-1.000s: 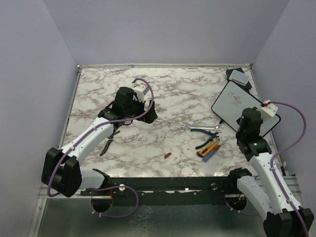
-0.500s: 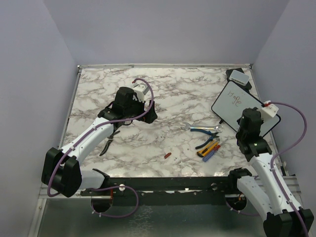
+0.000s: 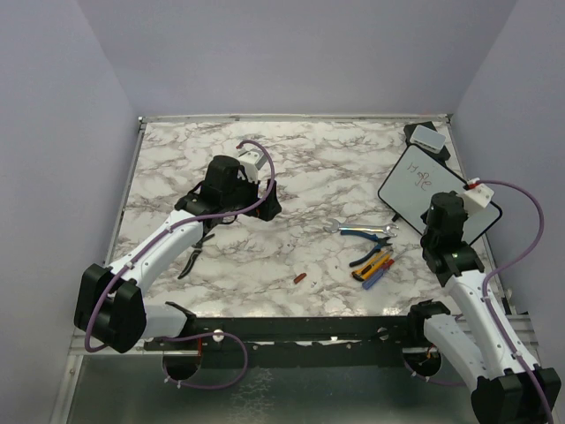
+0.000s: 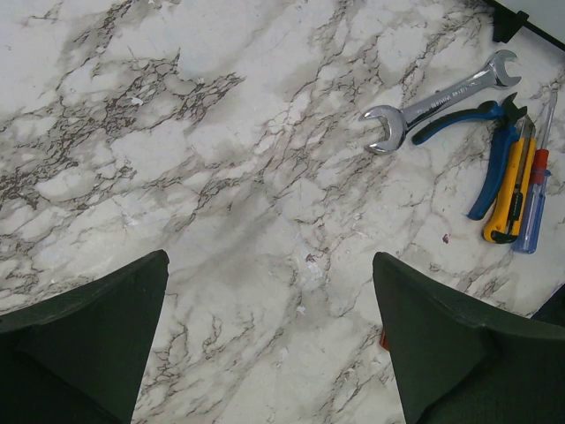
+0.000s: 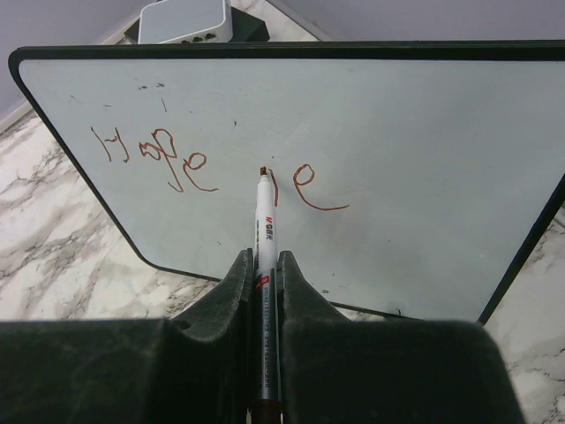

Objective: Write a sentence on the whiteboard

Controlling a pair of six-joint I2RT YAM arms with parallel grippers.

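The whiteboard (image 3: 415,181) (image 5: 397,132) lies at the table's right edge, white with a thin black frame. Red handwriting (image 5: 177,159) crosses its left part. My right gripper (image 5: 263,261) (image 3: 439,212) is shut on a white marker (image 5: 264,230), whose red tip touches the board beside a short vertical stroke. My left gripper (image 4: 269,291) (image 3: 256,199) hovers open over bare marble at the table's left middle, nothing between its fingers.
A grey-white block on a black base (image 3: 426,137) (image 5: 187,19) sits beyond the whiteboard. A wrench (image 4: 437,97), blue pliers (image 4: 490,150), a yellow cutter (image 4: 510,190) and a screwdriver (image 4: 534,190) lie in mid-table. A small red piece (image 3: 300,278) and black shears (image 3: 196,252) lie nearer the front.
The right wrist has barely moved over the board. The left arm has not moved.
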